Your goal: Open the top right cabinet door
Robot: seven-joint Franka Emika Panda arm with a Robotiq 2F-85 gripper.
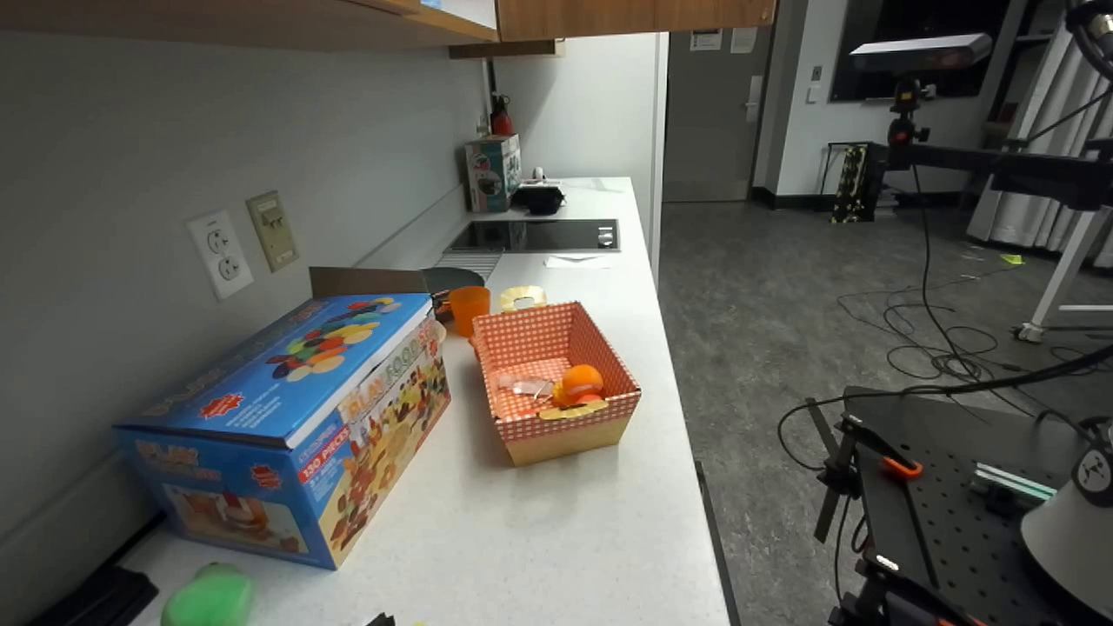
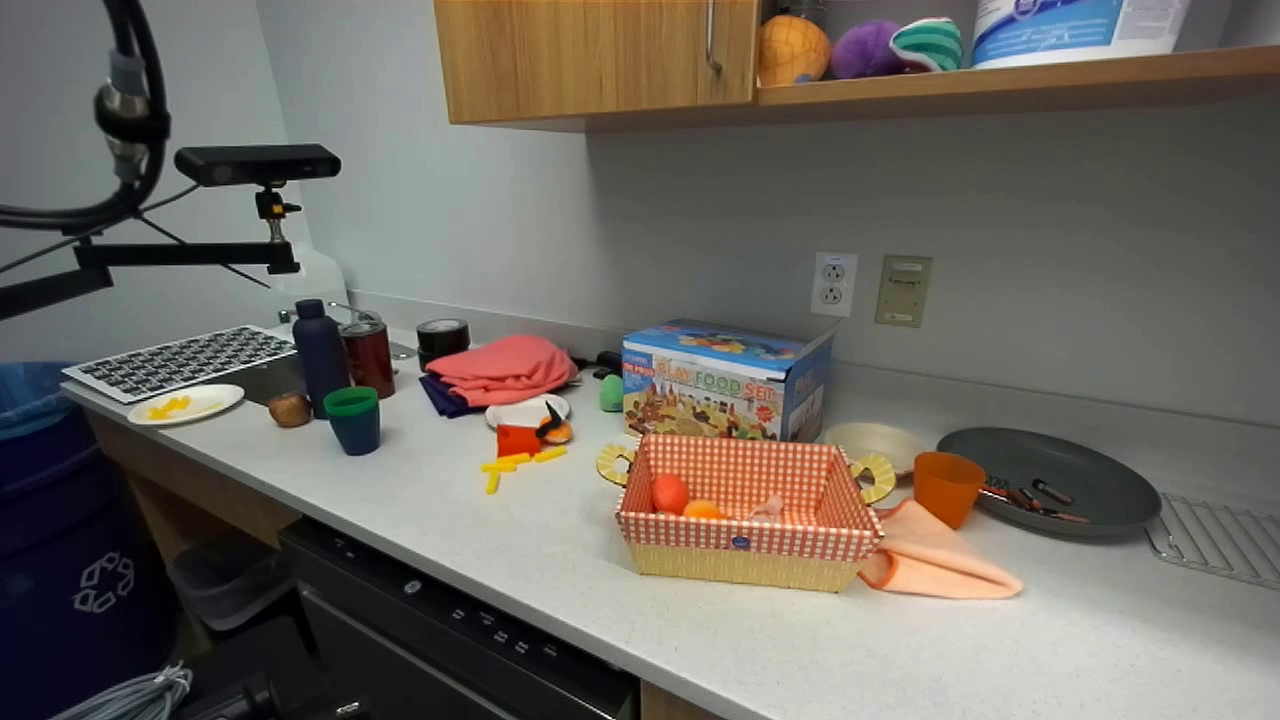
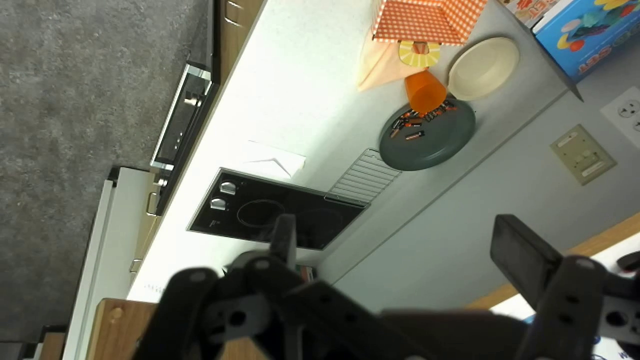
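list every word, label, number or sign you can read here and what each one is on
"PLAY FOOD SET": long side of the blue box
"130 PIECES": the same side of that box
Recycling symbol, no words: blue bin
Too small or blurred to read: print on the white tub, markings on the black appliance panel, the badge on the basket, notices on the grey door, and the box's finer print.

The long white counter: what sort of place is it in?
Probably a kitchen area in a lab or office. The shiny black rectangular cooktop set into the long white counter points to a kitchen; the black bar-shaped camera hints at a lab.
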